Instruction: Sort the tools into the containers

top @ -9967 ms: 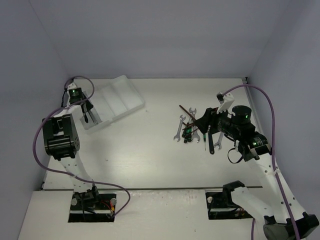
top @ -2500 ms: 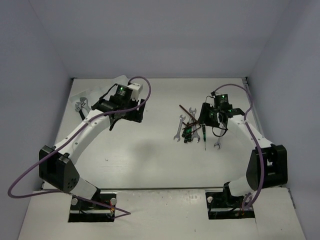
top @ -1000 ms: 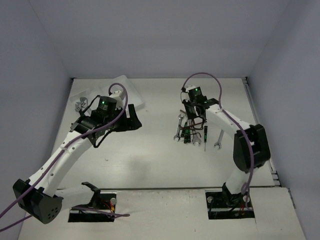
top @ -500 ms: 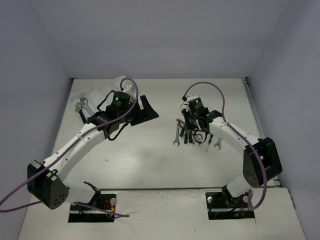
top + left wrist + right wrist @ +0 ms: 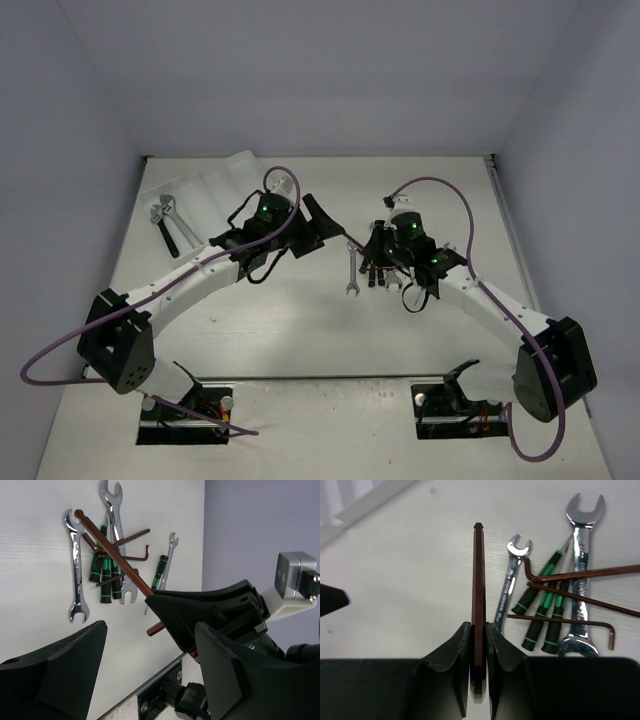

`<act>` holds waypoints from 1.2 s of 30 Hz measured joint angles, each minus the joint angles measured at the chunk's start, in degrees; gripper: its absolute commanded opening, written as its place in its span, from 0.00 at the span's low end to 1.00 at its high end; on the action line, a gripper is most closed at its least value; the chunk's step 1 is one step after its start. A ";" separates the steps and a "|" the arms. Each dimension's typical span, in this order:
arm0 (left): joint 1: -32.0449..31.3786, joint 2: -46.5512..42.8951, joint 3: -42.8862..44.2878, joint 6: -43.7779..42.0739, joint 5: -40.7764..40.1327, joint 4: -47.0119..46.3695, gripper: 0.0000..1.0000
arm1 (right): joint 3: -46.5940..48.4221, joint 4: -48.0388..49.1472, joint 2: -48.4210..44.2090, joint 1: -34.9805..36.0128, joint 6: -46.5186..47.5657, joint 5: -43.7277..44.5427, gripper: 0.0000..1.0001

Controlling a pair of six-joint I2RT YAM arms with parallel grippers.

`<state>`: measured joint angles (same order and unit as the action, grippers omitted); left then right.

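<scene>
My right gripper point(image 5: 478, 636) is shut on a long dark brown hex key point(image 5: 478, 580) and holds it above the table, pointing towards the left arm. In the top view this gripper point(image 5: 374, 246) hangs over the tool pile. The pile holds silver open-end wrenches point(image 5: 582, 555), black screwdrivers with green marks point(image 5: 540, 611) and more hex keys point(image 5: 580, 573). My left gripper point(image 5: 316, 224) is open and empty, its fingers point(image 5: 55, 675) wide apart just short of the held key point(image 5: 112, 550). The white tray point(image 5: 215, 185) lies at the back left, with adjustable wrenches point(image 5: 165, 222) in it.
One silver wrench point(image 5: 350, 270) lies on the table just left of the pile. Purple cables loop over both arms. Grey walls close in the table at the back and both sides. A corner of the tray point(image 5: 350, 500) shows in the right wrist view.
</scene>
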<state>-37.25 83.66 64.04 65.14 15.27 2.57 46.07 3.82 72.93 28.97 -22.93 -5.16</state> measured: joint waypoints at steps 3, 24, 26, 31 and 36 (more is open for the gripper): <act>-0.39 0.06 -0.01 1.81 -1.24 -1.70 0.68 | -2.02 3.40 -3.15 0.00 -3.79 -1.33 0.00; -2.12 7.96 4.66 9.70 -4.39 -5.12 0.32 | -4.18 13.47 -9.60 0.63 -10.89 -8.71 0.00; -2.12 8.51 5.57 10.18 -4.42 -5.61 0.06 | -4.20 13.85 -9.64 0.71 -10.98 -9.01 0.00; -2.19 8.87 6.33 11.62 -4.67 -7.16 0.00 | -4.57 14.17 -9.54 0.76 -10.81 -9.42 0.07; -0.80 8.83 5.84 10.42 -3.71 -7.19 0.00 | -4.57 14.42 -9.36 0.74 -9.97 -10.31 0.54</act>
<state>-38.05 92.49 69.88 75.55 11.57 -4.61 41.50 18.24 63.57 29.71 -32.90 -15.46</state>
